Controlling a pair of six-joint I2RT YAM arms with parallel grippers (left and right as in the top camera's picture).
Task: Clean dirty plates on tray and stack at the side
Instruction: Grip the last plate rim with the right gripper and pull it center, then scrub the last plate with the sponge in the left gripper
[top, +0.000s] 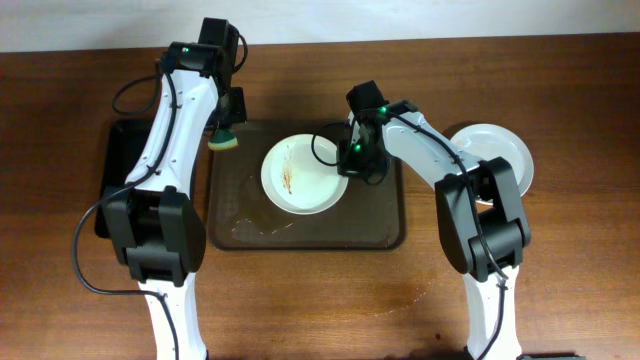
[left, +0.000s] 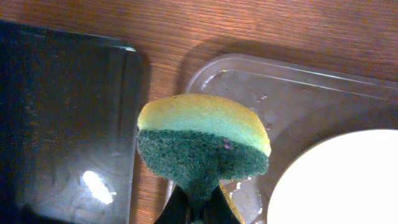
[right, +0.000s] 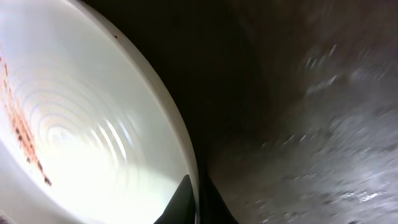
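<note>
A white plate (top: 300, 175) with brown smears sits on the dark brown tray (top: 380, 225). My right gripper (top: 349, 160) is shut on the plate's right rim; in the right wrist view its fingers (right: 198, 202) pinch the rim of the plate (right: 81, 124) over the tray (right: 311, 124). My left gripper (top: 226, 128) is shut on a yellow and green sponge (top: 223, 141) above the tray's far left corner. In the left wrist view the sponge (left: 202, 140) is held in the fingers (left: 199, 208), with the plate (left: 342, 180) at lower right. A clean white plate (top: 500, 152) lies on the table right of the tray.
A narrow black tray (top: 122, 170) lies left of the brown tray, also in the left wrist view (left: 62, 124). Water streaks show on the brown tray's front left part (top: 255, 225). Both arms reach in from the front edge.
</note>
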